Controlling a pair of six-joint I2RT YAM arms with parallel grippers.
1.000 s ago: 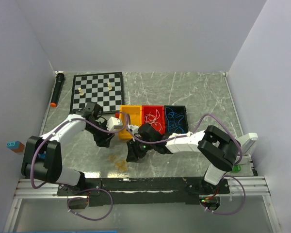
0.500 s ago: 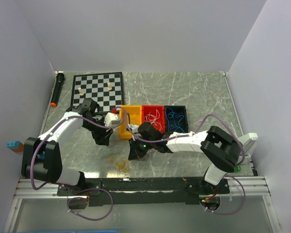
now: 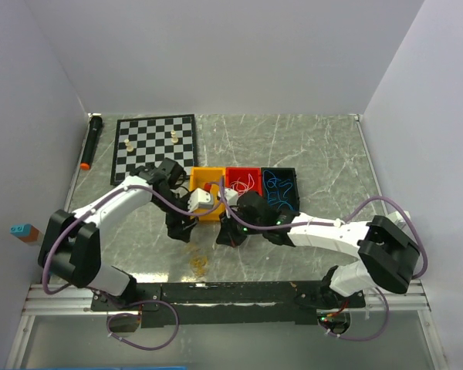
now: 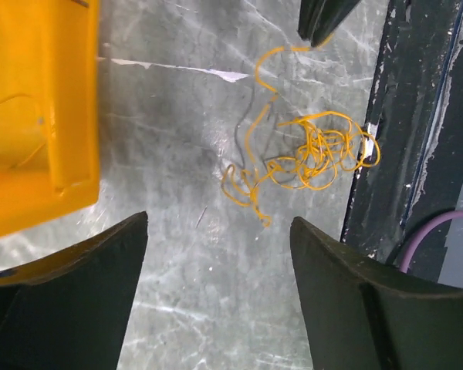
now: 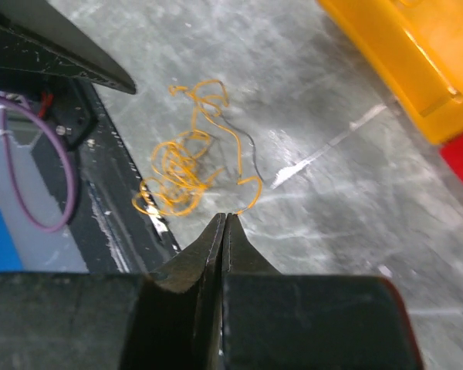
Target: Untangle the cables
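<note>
Found yellow cable (image 4: 318,154) heaped on table (image 4: 162,100) against black front rail (image 4: 401,116), lying apart from yellow bin (image 4: 31,116). Noted right gripper (image 5: 225,221) pinched shut on its loose end, left gripper (image 4: 218,231) spread wide above, holding nothing.

top: overhead, far | wrists: close, downward | shared: yellow cable tangle (image 4: 316,158)

Three bins (image 3: 203,179), three cable tangles (image 4: 324,150), one chessboard (image 3: 154,142), maybe three chess pieces (image 3: 174,136).

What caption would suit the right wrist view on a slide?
Shut right gripper pinches an end of the tangled yellow wire on a grey table; yellow bin nearby.
</note>
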